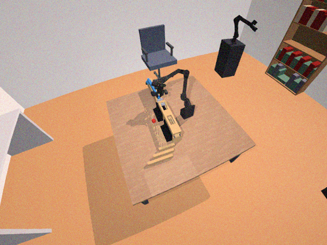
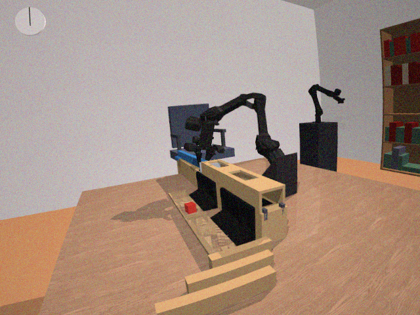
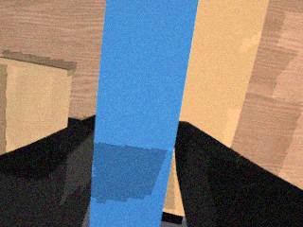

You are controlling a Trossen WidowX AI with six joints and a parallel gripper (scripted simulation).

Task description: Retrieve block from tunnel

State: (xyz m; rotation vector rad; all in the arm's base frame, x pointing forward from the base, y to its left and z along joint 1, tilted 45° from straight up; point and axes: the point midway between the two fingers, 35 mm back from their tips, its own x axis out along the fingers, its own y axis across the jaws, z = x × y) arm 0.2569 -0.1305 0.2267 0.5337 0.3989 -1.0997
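Observation:
The wooden tunnel (image 1: 173,128) (image 2: 268,182) stands on the table, with openings in its top and black side panels. A long blue handle (image 1: 149,82) (image 2: 188,156) (image 3: 142,71) sticks out of its far end, above a wooden rail. My gripper (image 1: 158,95) (image 2: 203,160) (image 3: 142,128) points down and is shut on the blue handle close to the tunnel's end, with one finger on each side. A pale grey part, perhaps of the cage, shows in the tunnel's far top opening. I see no block inside; most of the inside is hidden.
A red cube (image 1: 153,120) (image 2: 190,207) lies in a low wooden tray beside the tunnel's black panels. Several wooden bars (image 1: 160,158) (image 2: 216,288) lie near the tunnel's near end. A chair (image 1: 158,57) (image 2: 188,125) stands behind the table.

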